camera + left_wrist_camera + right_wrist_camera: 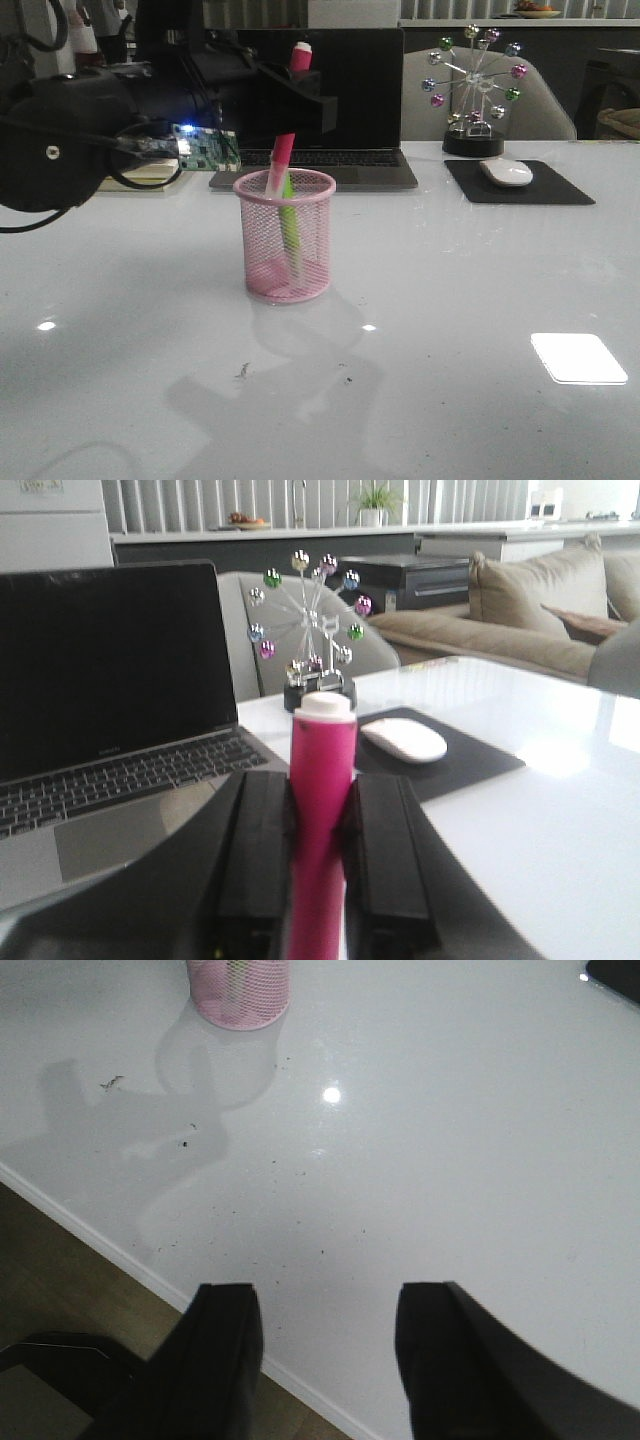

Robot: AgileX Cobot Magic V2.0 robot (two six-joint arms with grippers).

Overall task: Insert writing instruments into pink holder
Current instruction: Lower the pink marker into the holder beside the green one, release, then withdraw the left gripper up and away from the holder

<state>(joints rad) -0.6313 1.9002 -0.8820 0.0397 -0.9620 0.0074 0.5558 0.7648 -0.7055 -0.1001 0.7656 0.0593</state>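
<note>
Left gripper [322,865] clamping pink marker [322,810], front view: holder [285,250], green marker [289,228] inside

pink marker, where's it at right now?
Front view: the magenta marker is clamped in the left gripper, its lower end dipping into the pink holder beside the green marker, ahead of the laptop.

The left gripper's black body [290,85] hides the middle of the magenta-pink highlighter marker [283,150]. The green marker's [289,225] upper end blurs behind the round pink wire-mesh cup [285,270], which the right wrist view's edge crops [240,1000].
</note>
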